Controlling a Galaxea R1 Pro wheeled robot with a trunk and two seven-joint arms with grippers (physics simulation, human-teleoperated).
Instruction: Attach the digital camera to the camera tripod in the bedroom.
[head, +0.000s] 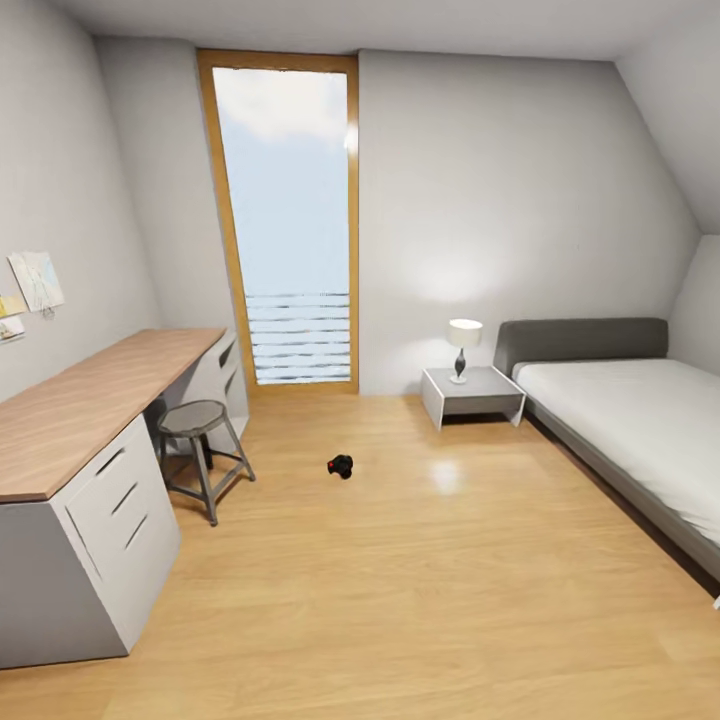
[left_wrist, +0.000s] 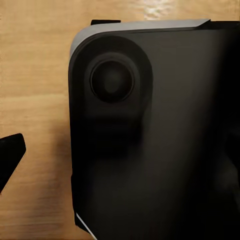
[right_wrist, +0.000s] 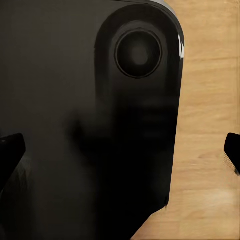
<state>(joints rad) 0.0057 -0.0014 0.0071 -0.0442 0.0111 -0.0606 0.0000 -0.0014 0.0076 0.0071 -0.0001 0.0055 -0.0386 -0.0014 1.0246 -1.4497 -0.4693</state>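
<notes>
The digital camera (head: 341, 466) is a small black lump with a red spot, lying on the light wood floor near the middle of the bedroom, just right of the stool. The camera tripod is out of view. My left gripper (left_wrist: 120, 155) hangs over a black, rounded part of my own body, with one dark fingertip (left_wrist: 10, 156) far out at the picture's edge. My right gripper (right_wrist: 120, 150) stands open over the same kind of black panel, its fingertips (right_wrist: 10, 150) wide apart and nothing between them.
A wood-topped desk (head: 70, 415) with grey drawers runs along the left wall, a metal stool (head: 200, 445) beside it. A grey bed (head: 640, 420) lies at the right, with a nightstand (head: 472, 392) and lamp next to it. A tall window (head: 290, 220) is straight ahead.
</notes>
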